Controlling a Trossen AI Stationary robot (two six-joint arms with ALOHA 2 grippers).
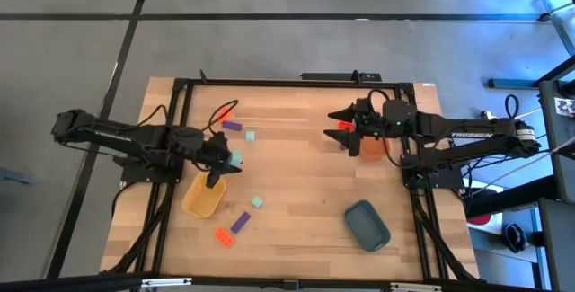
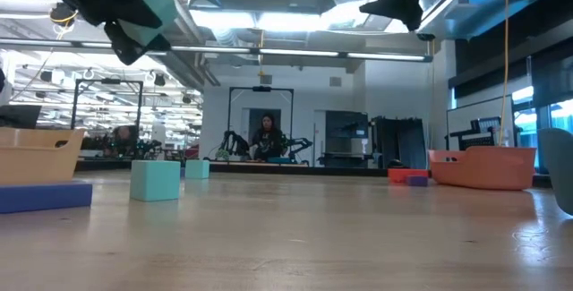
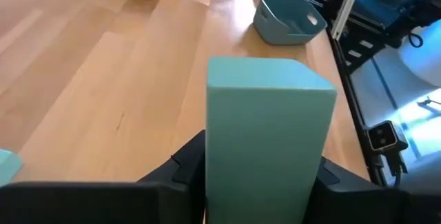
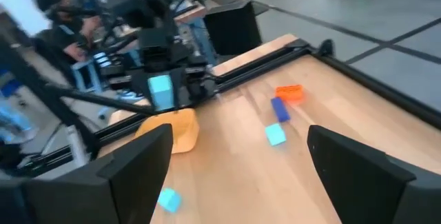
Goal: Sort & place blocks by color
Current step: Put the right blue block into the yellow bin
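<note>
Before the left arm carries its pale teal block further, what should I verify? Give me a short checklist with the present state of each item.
1. Left end effector shut on the pale teal block: ok.
2. Block lifted off the table: ok, the low view shows it in the air.
3. Dark teal tray reachable, nothing on the wood before it: ok.
4. Dark teal tray holds no blocks yet: ok in the high view.
5. Right end effector open, waiting to the left of the orange tray: ok.
6. Block square in the grip: ok.
</note>
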